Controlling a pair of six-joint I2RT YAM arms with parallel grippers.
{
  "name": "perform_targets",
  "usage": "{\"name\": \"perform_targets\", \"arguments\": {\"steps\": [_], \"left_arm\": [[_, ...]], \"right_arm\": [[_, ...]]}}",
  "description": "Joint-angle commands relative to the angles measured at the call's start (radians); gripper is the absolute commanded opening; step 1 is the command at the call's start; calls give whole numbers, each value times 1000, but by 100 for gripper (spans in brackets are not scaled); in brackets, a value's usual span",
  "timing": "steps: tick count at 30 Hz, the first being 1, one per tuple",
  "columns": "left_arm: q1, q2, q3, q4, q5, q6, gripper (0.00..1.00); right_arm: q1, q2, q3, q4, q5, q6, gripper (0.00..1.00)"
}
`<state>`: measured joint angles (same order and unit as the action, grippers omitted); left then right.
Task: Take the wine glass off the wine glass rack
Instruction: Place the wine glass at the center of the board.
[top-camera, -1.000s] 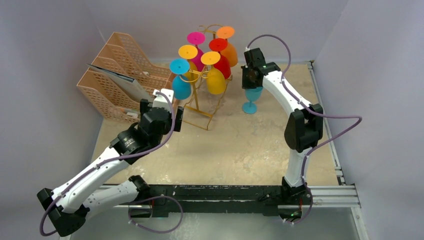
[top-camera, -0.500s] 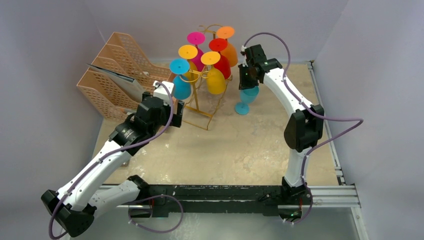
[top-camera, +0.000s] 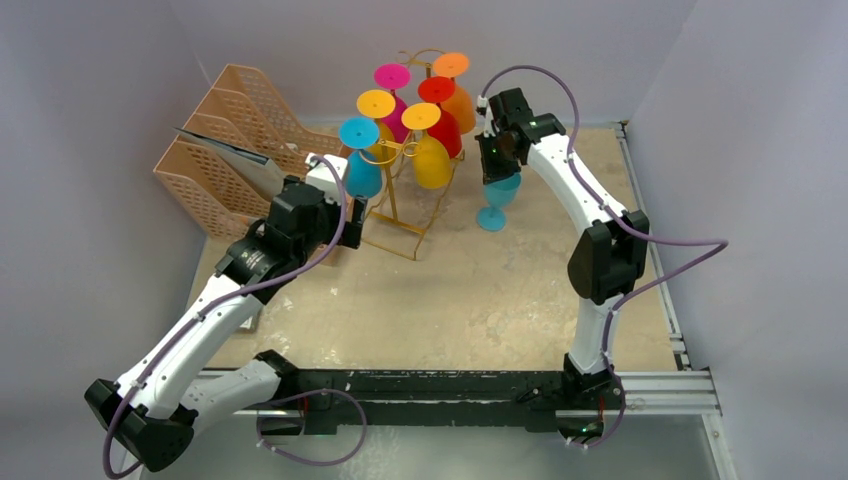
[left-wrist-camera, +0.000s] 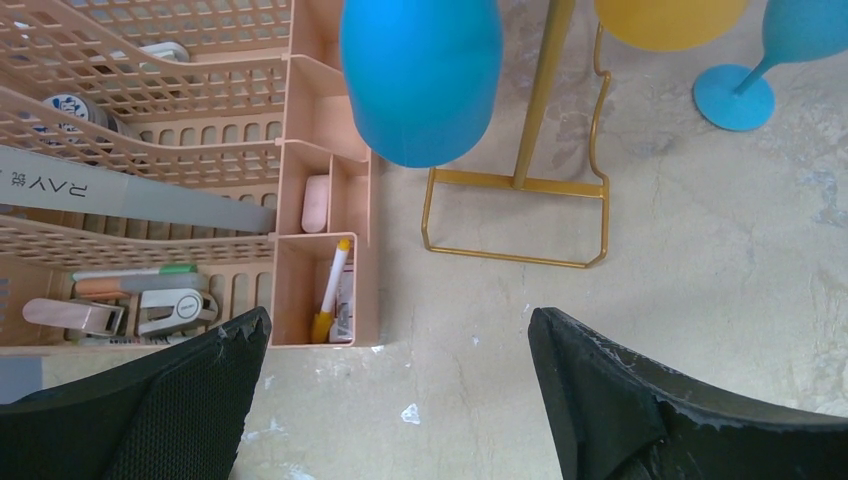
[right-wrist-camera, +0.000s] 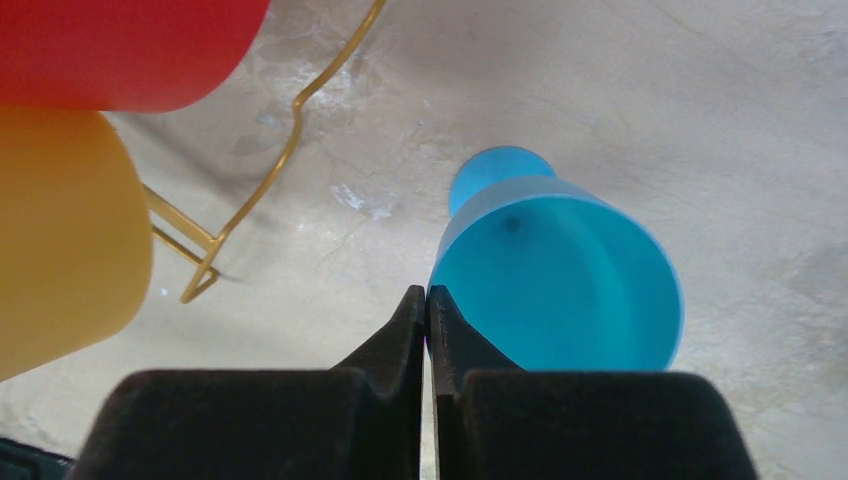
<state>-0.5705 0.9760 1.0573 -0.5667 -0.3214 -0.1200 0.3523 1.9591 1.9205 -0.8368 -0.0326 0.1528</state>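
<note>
The gold wire wine glass rack (top-camera: 398, 222) stands at the back centre with several coloured glasses hanging upside down from it. A teal wine glass (top-camera: 499, 192) stands on the table to the rack's right. My right gripper (top-camera: 497, 170) is shut on its rim. In the right wrist view one finger lies inside the bowl (right-wrist-camera: 570, 290) and the other outside, with the rim at the seam of the gripper (right-wrist-camera: 427, 292). My left gripper (left-wrist-camera: 398, 325) is wide open and holds nothing. It sits well above the rack's base (left-wrist-camera: 515, 182), beside a hanging blue glass (left-wrist-camera: 420, 75).
A peach lattice organizer (top-camera: 230, 160) with stationery stands at the back left, close to my left gripper (top-camera: 347, 215). Red (right-wrist-camera: 120, 50) and yellow (right-wrist-camera: 60, 230) hanging glasses are just left of my right gripper. Grey walls close in on the table.
The teal glass shifted a little left, tipped, and now stands nearly upright again. My right jaws parted slightly and closed again. My left arm moved forward toward the blue glass.
</note>
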Motion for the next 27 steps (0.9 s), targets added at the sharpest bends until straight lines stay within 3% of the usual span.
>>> {"name": "perform_targets", "arguments": {"steps": [1,6,12,17,22,27], "left_arm": [[9,-1,49,10,5,23,100],[13,1,53,24,-13,23,100],[17,15,61,25,-14,20,100],[21,5,72,-7,18,1,100],[24,-7,75,-6,30,6,100],[27,14,105,-18,32,6,100]], "right_arm": [[0,18,25,-52,85,-67,2],[-1,2,-10,-35,163,-64,0],[-2,-9,-28,-23,55,-23,6],[-1,-24,-5,-37,49,9,20],[-2,-50,31,-79,79,14,45],[-1,-110,95,-124,82,29,76]]}}
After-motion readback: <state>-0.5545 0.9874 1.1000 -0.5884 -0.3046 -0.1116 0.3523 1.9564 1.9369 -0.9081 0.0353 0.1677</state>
